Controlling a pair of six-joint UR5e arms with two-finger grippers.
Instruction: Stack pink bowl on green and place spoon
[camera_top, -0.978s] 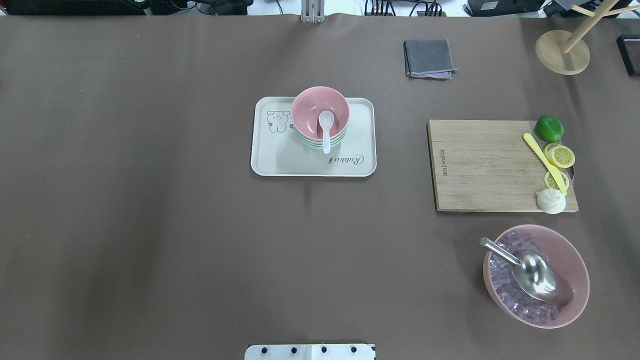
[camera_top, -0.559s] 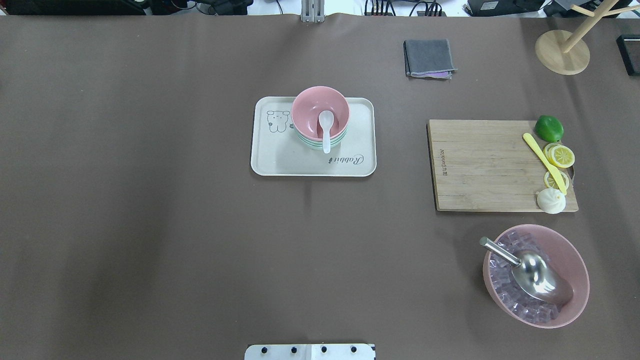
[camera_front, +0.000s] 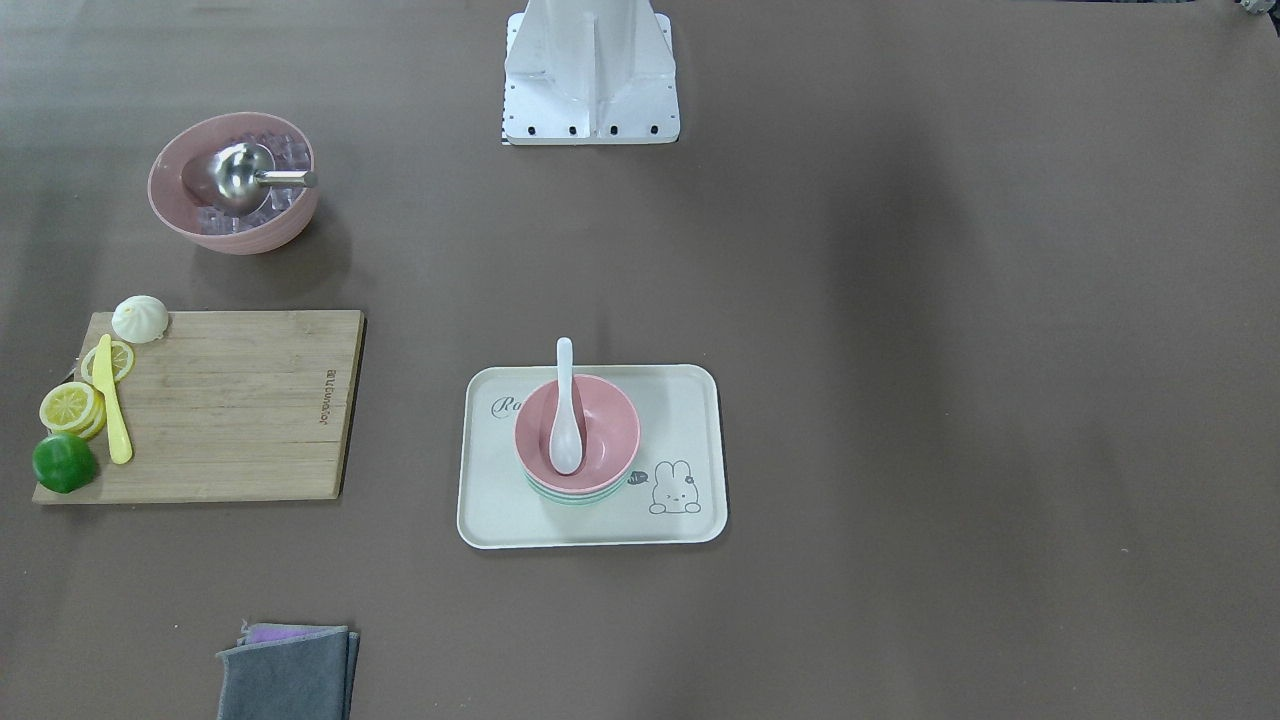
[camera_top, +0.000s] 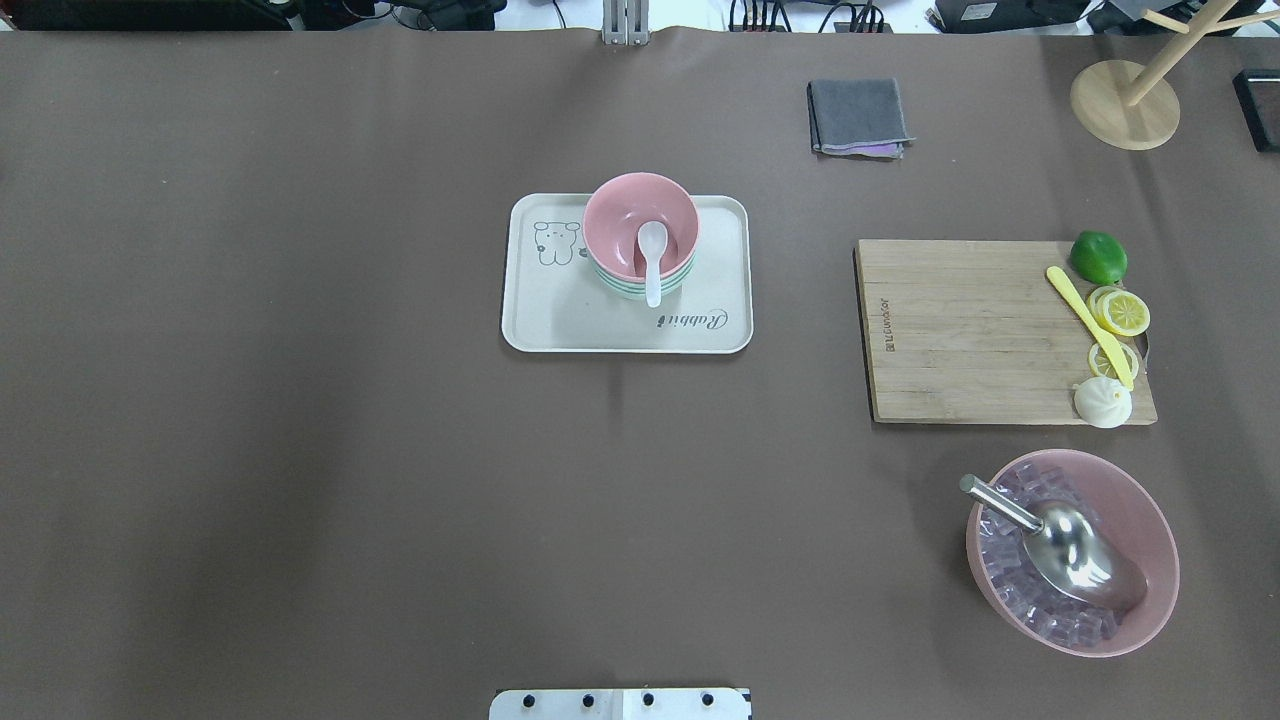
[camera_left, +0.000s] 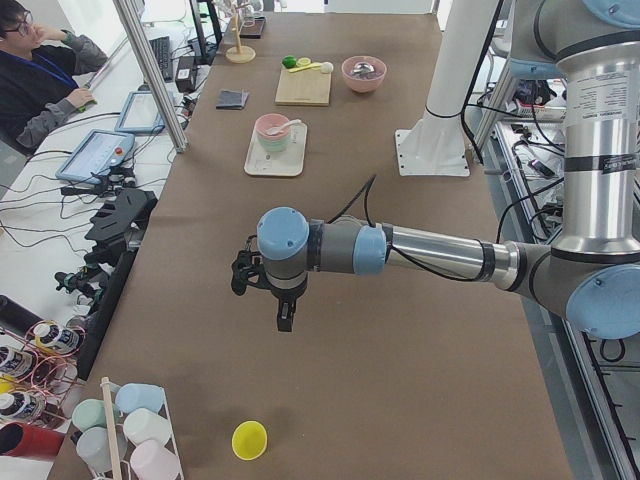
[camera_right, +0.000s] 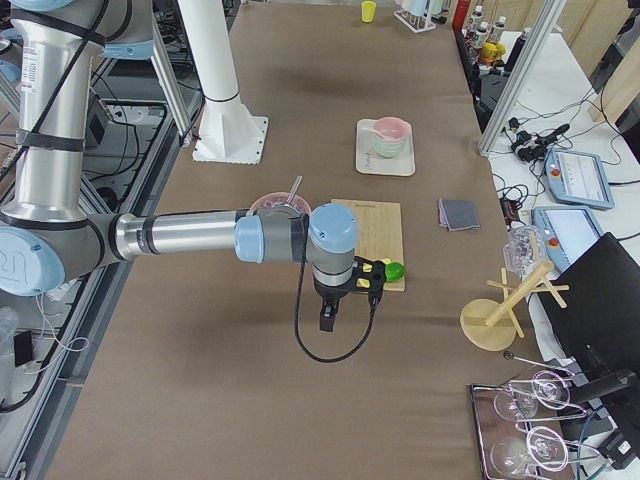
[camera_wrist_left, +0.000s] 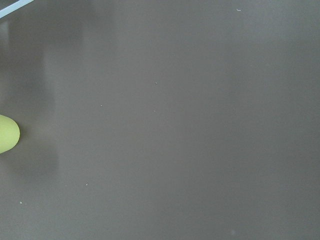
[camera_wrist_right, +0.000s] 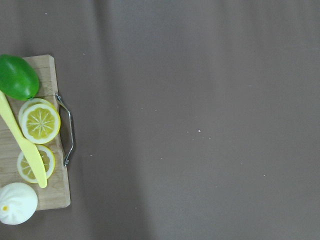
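Note:
A pink bowl (camera_top: 625, 215) sits stacked on a green bowl (camera_top: 622, 291) on a cream tray (camera_top: 560, 320) at the table's middle. A white spoon (camera_top: 652, 262) lies in the pink bowl with its handle over the rim. The stack also shows in the front view, with the pink bowl (camera_front: 600, 425) and the spoon (camera_front: 565, 410). My left gripper (camera_left: 285, 315) hangs over bare table far to the left of the tray. My right gripper (camera_right: 325, 318) hangs beyond the cutting board's right end. Both show only in side views, so I cannot tell whether they are open or shut.
A wooden cutting board (camera_top: 960, 330) with a lime, lemon slices, a yellow knife and a bun lies to the right. A large pink bowl (camera_top: 1150, 520) holds ice and a metal scoop. A grey cloth (camera_top: 858, 115) and a wooden stand (camera_top: 1125, 105) are at the far edge. A yellow cup (camera_left: 249, 439) lies near the left end.

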